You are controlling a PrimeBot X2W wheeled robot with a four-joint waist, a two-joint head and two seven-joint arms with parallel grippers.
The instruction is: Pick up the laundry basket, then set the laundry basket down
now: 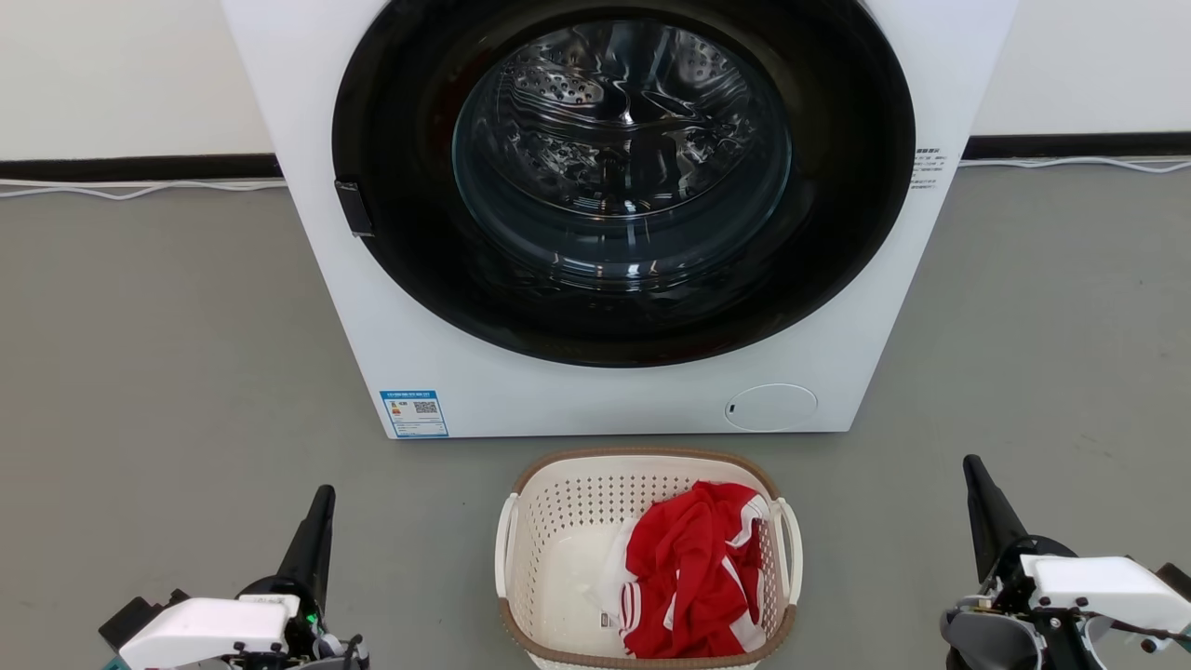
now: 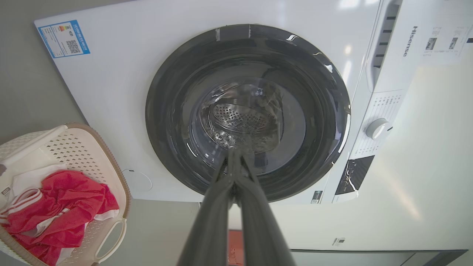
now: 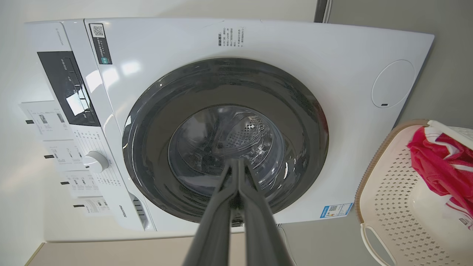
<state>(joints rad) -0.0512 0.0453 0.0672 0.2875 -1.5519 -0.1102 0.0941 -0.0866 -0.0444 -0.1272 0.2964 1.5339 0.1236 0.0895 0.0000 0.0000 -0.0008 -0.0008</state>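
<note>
Item 1. Basket (image 1: 572, 512): small, cream-white, perforated plastic with rounded corners, a brown woven-look rim (image 1: 642, 454) and a white loop handle (image 1: 503, 544) on each side. It stands upright on the grey floor (image 1: 167, 372). A crumpled red garment (image 1: 693, 577) with white stripes lies in the basket's right half; what kind of garment it is cannot be told. The basket's near edge is cut off by the head view.

Item 2. Left hand (image 1: 321, 507): left of the basket, clear of it. The two dark fingers are pressed together, holding nothing and touching nothing.

Item 3. Right hand (image 1: 975, 475): right of the basket, clear of it. The fingers are likewise pressed together and empty.

Item 4. Washer (image 1: 465, 372): white front-loader just behind the basket, with a strip of floor between them. Its round dark door (image 1: 623, 177) is closed, and the steel drum shows through the glass. There is a blue label (image 1: 414, 413) at lower left and a round flap (image 1: 770, 407) at lower right. The top is cut off in the head view.

Item 5. White cable (image 1: 140, 189): beyond the basket, along the foot of the wall.
</note>
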